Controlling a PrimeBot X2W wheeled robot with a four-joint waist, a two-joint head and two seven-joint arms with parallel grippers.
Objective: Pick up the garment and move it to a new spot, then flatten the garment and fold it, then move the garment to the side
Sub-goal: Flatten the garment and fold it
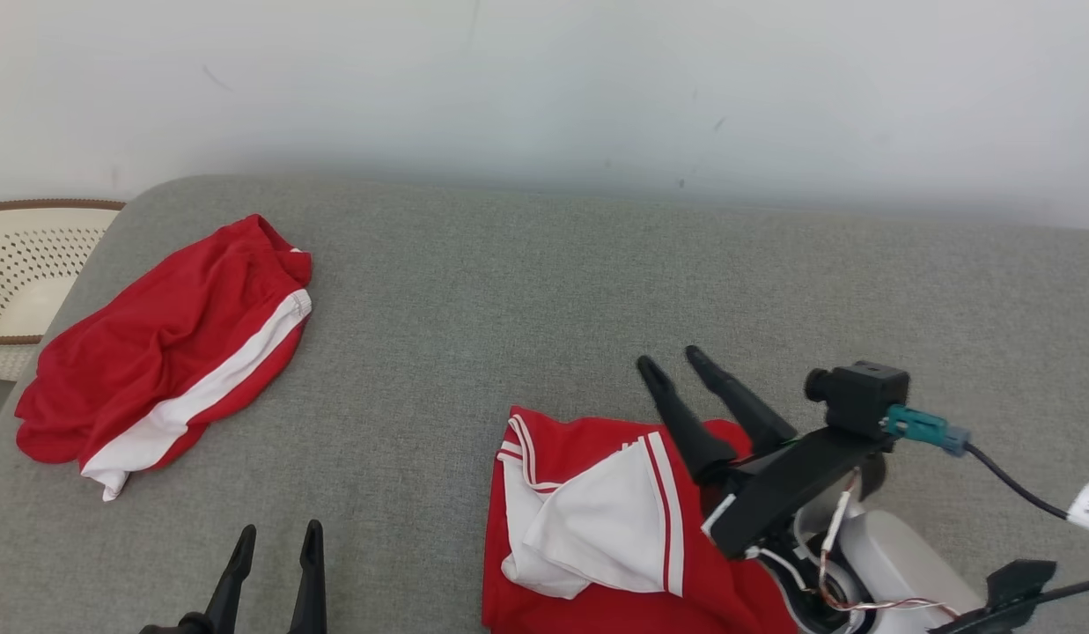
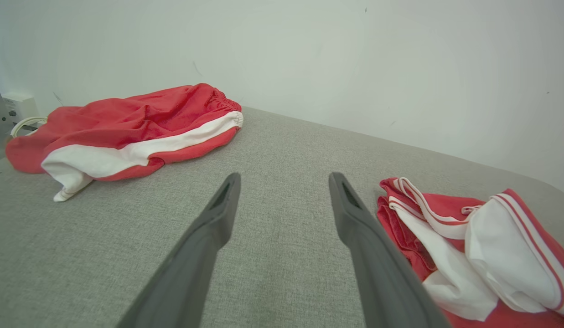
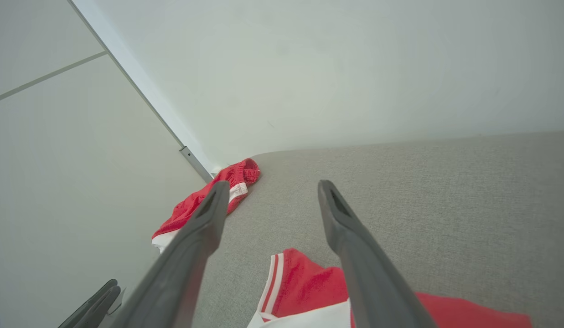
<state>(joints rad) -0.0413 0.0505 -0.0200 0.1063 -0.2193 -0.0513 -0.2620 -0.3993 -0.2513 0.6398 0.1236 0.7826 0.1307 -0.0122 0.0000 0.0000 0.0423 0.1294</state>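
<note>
A crumpled red garment (image 1: pixel 597 528) with white panels and striped trim lies near the front of the grey padded surface (image 1: pixel 509 291). It also shows in the left wrist view (image 2: pixel 468 237) and under the fingers in the right wrist view (image 3: pixel 304 282). My right gripper (image 1: pixel 669 359) stands open over the garment's far right edge, with nothing between its fingers (image 3: pixel 273 184). My left gripper (image 1: pixel 280 528) is open and empty at the front left, to the garment's left (image 2: pixel 285 177).
A second red piece with a white side stripe (image 1: pixel 174 352) lies bunched at the far left (image 2: pixel 126 127). A cream perforated basket (image 1: pixel 25 264) stands off the surface's left edge. A pale wall (image 1: pixel 544 79) runs behind.
</note>
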